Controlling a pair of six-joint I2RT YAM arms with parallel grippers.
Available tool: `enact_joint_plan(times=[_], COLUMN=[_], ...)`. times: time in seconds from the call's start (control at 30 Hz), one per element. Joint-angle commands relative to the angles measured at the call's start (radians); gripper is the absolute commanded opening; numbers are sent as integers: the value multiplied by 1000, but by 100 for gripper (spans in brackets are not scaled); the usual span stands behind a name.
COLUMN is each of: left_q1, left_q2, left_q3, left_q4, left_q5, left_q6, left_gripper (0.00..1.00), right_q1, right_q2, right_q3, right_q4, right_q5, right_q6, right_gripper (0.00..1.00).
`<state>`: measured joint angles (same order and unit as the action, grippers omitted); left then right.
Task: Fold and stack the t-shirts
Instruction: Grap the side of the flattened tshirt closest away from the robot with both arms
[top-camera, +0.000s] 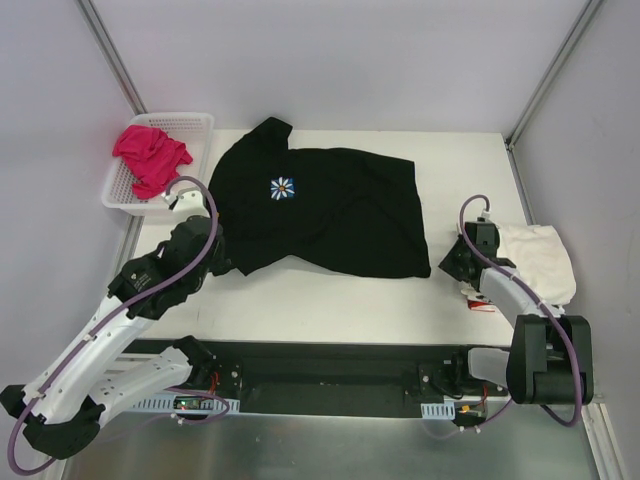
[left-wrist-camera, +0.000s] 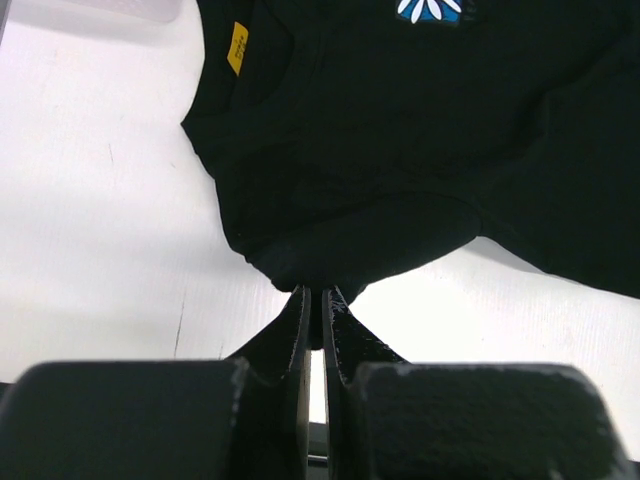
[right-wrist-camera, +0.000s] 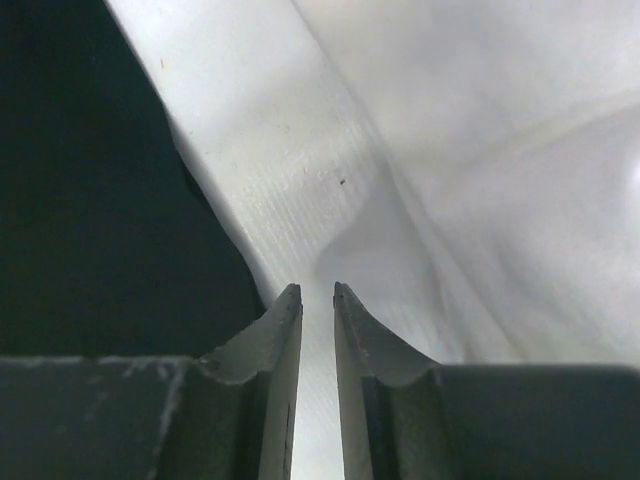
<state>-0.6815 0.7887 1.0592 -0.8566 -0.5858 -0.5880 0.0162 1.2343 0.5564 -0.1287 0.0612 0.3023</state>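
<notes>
A black t-shirt with a white daisy on a blue patch lies spread, front up, across the middle of the table. My left gripper is shut on its near-left edge; in the left wrist view the jaws pinch a fold of the black cloth. My right gripper sits just off the shirt's right hem, jaws a narrow gap apart with nothing between them; the black cloth is to its left. A cream-white t-shirt lies folded at the right. A pink t-shirt lies crumpled in the basket.
A white mesh basket stands at the far left corner of the white table. A small red and white object lies under the right arm. Frame posts stand at both far corners.
</notes>
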Motion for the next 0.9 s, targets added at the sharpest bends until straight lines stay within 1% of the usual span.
enact_joint_plan(times=[0.0,0.03,0.07,0.47,0.6,0.87], left_q1=[-7,-6,-7,-7,-7,-7], left_q2=[7,12,14,43,46,61], left_q3=[19,19,18,25,27,35], left_q4=[-9,-7,-9,-1,-1,5], left_q5=[-26,-26,-28,-22,-23,-23], left_q6=[10,10,10,19,19,24], left_gripper=[0,0,0,0,0,0], right_q1=[-2,-1,2,19,22,39], right_q2=[-70,-81,-96,-159,-150,-110], right_q3=[-42,-56,-70,-98,-96,-96], right_q4=[-9,-5,-8,-42,-38,-11], right_q5=[-54,-111,-119,-129,-133,-138], right_q6=[29,35,44,58,60,69], right_gripper=[22,22,22,23,23,27])
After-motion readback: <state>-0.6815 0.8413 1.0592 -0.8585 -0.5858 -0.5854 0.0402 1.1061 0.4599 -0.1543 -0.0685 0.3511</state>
